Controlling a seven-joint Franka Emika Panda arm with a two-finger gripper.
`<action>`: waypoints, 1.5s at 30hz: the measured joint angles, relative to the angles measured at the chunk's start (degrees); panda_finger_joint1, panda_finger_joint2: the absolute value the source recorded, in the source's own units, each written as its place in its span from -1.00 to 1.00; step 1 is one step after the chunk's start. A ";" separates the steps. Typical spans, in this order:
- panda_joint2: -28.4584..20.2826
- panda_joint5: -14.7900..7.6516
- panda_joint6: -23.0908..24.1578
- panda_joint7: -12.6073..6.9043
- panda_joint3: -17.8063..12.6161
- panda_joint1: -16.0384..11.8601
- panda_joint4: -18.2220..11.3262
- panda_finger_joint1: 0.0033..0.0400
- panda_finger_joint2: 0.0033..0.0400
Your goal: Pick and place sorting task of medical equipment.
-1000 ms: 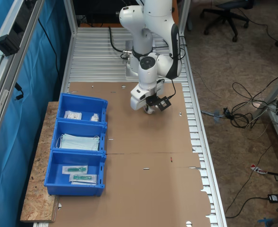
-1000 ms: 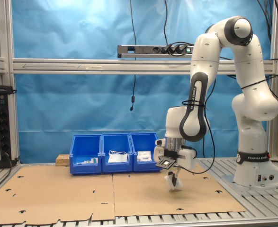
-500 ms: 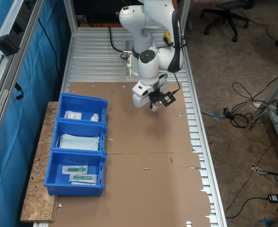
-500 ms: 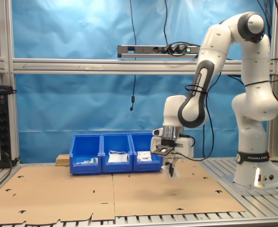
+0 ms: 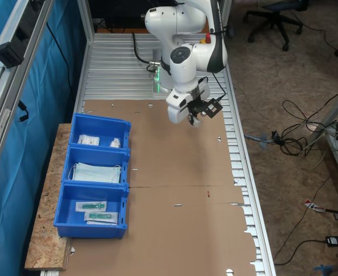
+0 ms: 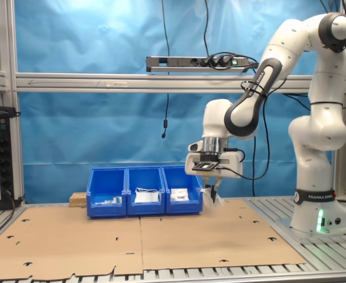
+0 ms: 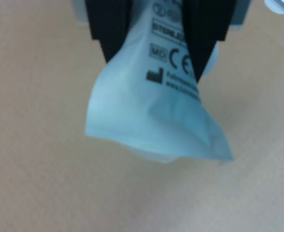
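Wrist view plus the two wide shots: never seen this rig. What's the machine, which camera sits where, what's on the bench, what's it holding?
The machine is a single white robot arm bolted to a metal bench. Its end effector is a two-finger clamp.

The first exterior view looks down from above. The second exterior view looks across the bench from the side. The wrist view comes from a camera on the arm, looking past the black fingers.

Brown cardboard covers the bench. Along one edge sit three blue bins: one with small white packets, one with pale-blue masks, one with clear packets with green parts.

The end effector is shut on a small white packet, lifted clear above the cardboard.
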 joint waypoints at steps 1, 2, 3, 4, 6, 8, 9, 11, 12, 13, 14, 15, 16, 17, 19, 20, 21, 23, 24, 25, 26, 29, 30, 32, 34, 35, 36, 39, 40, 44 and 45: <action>-0.70 -0.87 -0.79 0.00 -0.15 0.00 0.05 -0.86 -0.86; -1.33 -1.66 -1.49 0.00 -0.30 0.00 0.10 -0.86 -0.86; -1.94 -2.50 -2.23 0.00 -0.47 0.00 0.18 -0.86 -0.86; -2.52 -3.44 -3.05 0.00 -0.66 -0.02 0.29 -0.86 -0.86; -3.58 -5.40 -4.75 0.00 -1.09 -0.07 0.64 -0.86 -0.86; -4.08 -6.44 -5.69 0.00 -1.33 -0.12 0.88 -0.86 -0.86; -4.55 -7.49 -6.66 0.00 -1.57 -0.18 1.14 -0.86 -0.86; -5.48 -9.72 -8.86 0.00 -2.12 -0.31 1.88 -0.86 -0.86; -6.30 -12.03 -11.25 0.00 -2.62 -0.55 2.84 -0.86 -0.86; -6.68 -13.24 -12.57 0.00 -2.84 -0.76 3.46 -0.86 -0.86; -7.01 -14.48 -13.89 0.00 -3.05 -0.99 4.13 -0.86 -0.86; -7.30 -15.71 -15.21 0.00 -3.27 -1.22 4.87 -0.86 -0.86; -7.57 -16.97 -16.54 0.00 -3.46 -1.52 5.65 -0.86 -0.86; -7.81 -18.19 -17.83 0.00 -3.59 -1.86 6.47 -0.86 -0.86; -8.21 -20.73 -20.39 0.00 -3.80 -2.66 8.18 -0.86 -0.86; -8.35 -22.00 -21.64 0.00 -3.91 -3.11 9.03 -0.86 -0.86; -8.47 -23.24 -22.82 0.00 -3.98 -3.59 9.90 -0.86 -0.86; -8.63 -25.56 -24.98 0.00 -4.11 -4.69 11.53 -0.86 -0.86; -8.67 -26.59 -25.97 0.00 -4.14 -5.28 12.29 -0.86 -0.86; -8.69 -27.54 -26.89 0.00 -4.20 -5.90 13.01 -0.86 -0.86; -8.69 -28.42 -27.76 0.00 -4.23 -6.55 13.66 -0.86 -0.86; -8.69 -30.66 -30.00 0.00 -4.32 -8.61 15.25 -0.86 -0.86; -8.68 -31.27 -30.63 0.00 -4.36 -9.32 15.67 -0.86 -0.86; -8.61 -32.40 -31.82 0.00 -4.41 -10.77 16.34 -0.86 -0.86; -8.45 -33.33 -32.84 0.00 -4.47 -12.20 16.85 -0.86 -0.86; -8.32 -33.74 -33.34 0.00 -4.48 -12.91 17.08 -0.86 -0.86; -8.15 -34.13 -33.75 0.00 -4.51 -13.64 17.30 -0.86 -0.86; -7.40 -35.10 -34.93 0.00 -4.63 -15.65 17.83 -0.86 -0.86; -6.61 -35.58 -35.59 0.00 -4.69 -17.00 18.32 -0.86 -0.86; -4.40 -36.38 -36.59 0.00 -4.88 -19.47 19.68 -0.86 -0.86; -3.79 -36.57 -36.74 0.00 -4.91 -20.06 20.08 -0.86 -0.86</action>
